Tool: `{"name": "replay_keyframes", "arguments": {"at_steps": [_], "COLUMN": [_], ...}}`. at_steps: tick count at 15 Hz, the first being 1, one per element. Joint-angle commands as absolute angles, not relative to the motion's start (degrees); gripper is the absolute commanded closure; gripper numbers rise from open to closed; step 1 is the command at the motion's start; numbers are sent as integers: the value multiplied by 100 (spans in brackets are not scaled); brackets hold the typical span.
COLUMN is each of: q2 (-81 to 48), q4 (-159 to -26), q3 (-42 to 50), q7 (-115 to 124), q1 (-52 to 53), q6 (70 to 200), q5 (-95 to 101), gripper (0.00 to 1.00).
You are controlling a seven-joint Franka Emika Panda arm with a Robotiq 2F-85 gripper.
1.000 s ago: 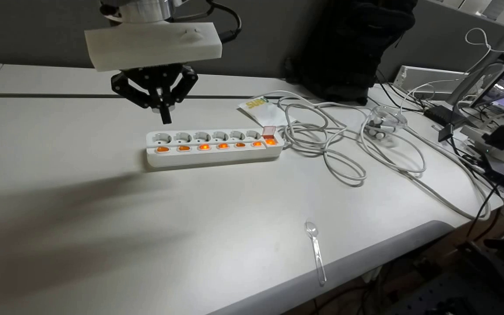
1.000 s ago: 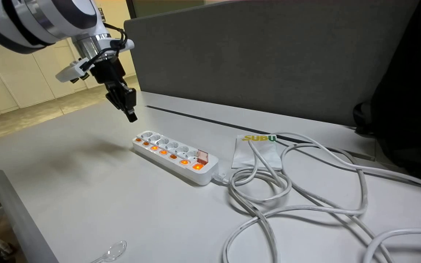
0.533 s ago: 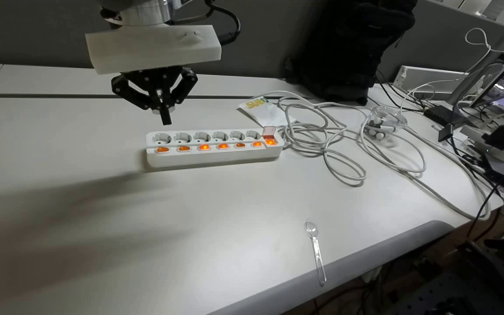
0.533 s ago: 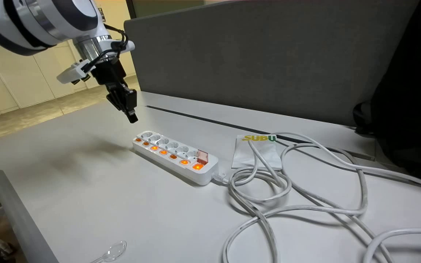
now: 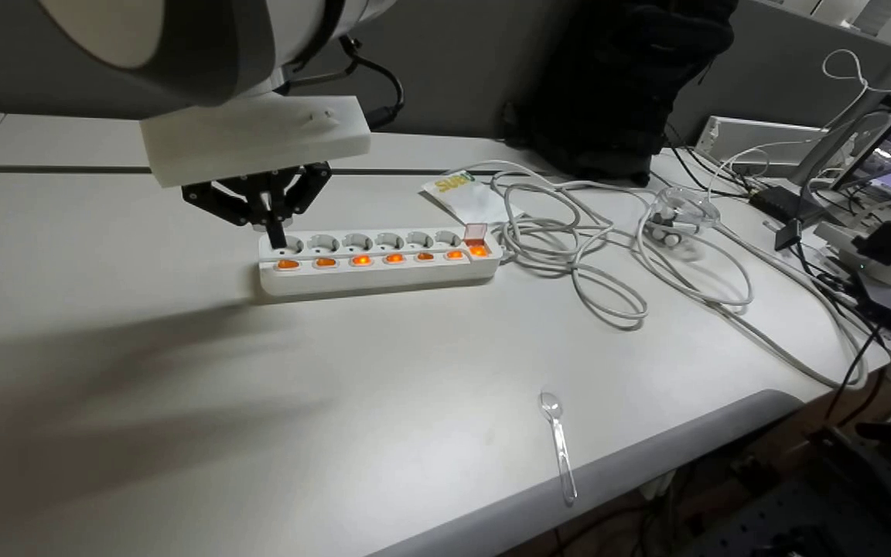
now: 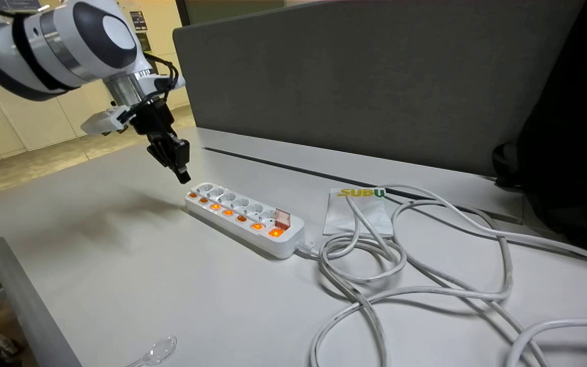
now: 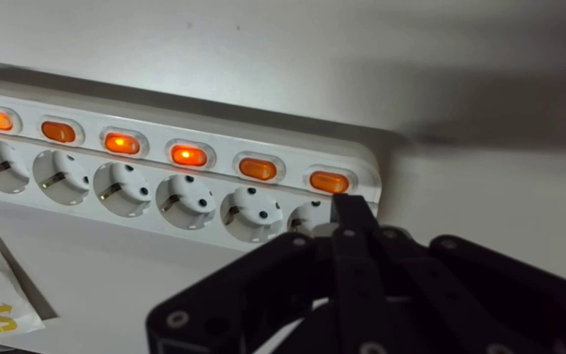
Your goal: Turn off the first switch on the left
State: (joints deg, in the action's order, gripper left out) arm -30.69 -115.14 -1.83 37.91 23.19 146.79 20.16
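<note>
A white power strip [image 5: 380,288] lies on the table, with a row of sockets and a row of orange switches. It also shows in an exterior view [image 6: 242,232] and the wrist view [image 7: 243,132]. The leftmost switch [image 5: 288,264] looks unlit, like the one beside it; several others glow. In the wrist view this end switch [image 7: 329,182] is at the right. My gripper [image 5: 277,238] is shut and empty, pointing down above the strip's left end. In the wrist view its fingertips [image 7: 354,201] cover part of the end socket, just below the switch. A gap shows below the gripper [image 6: 185,178].
White cables [image 5: 569,247] lie coiled right of the strip, beside a paper napkin [image 5: 472,199]. A clear plastic spoon [image 5: 558,445] lies near the front edge. A black backpack [image 5: 623,85] stands at the back against a grey partition [image 6: 349,86].
My gripper has come down towards the strip's left end, shifting slightly left in an exterior view. It stays shut. The strip and the switch lights look unchanged.
</note>
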Motion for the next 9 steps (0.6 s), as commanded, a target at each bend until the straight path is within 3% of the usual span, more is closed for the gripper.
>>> {"name": "replay_keyframes", "arguments": {"at_steps": [1,9], "q2": [-3177,-3365], "q4": [-11531,-11555], "q3": [-26,-5], "q7": [3858,3656], "q1": [2443,2430], "q6": [14933,15214], "q5": [1906,1433], "gripper": [100,100]}}
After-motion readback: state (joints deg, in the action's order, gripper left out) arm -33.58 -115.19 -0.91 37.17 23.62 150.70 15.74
